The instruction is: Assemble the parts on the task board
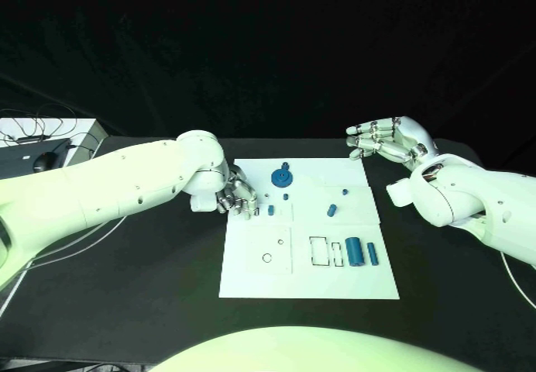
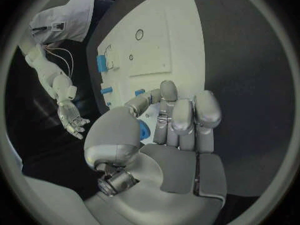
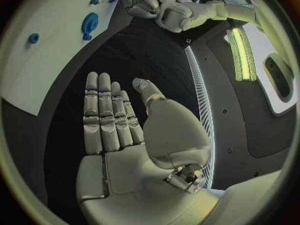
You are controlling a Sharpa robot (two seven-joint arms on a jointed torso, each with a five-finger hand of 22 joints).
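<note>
The white task board (image 1: 307, 267) lies mid-table. On it are a blue round gear (image 1: 283, 177), a few small blue pieces (image 1: 331, 208) near the middle, and two blue cylinders (image 1: 354, 250) by the outlined slots on the right. My left hand (image 1: 237, 194) hovers over the board's left edge with fingers nearly closed; a small blue peg (image 1: 272, 209) lies just beside its fingertips. In the left wrist view the left hand (image 2: 178, 120) is nearly closed over the board (image 2: 169, 35). My right hand (image 1: 386, 139) is raised past the board's far right corner, flat and empty (image 3: 115, 120).
The black table (image 1: 134, 294) surrounds the board. Cables and a grey device (image 1: 45, 159) sit at the far left. The right wrist view shows the gear (image 3: 89, 23) on the board (image 3: 50, 60) and the left hand (image 3: 140, 0) beyond it.
</note>
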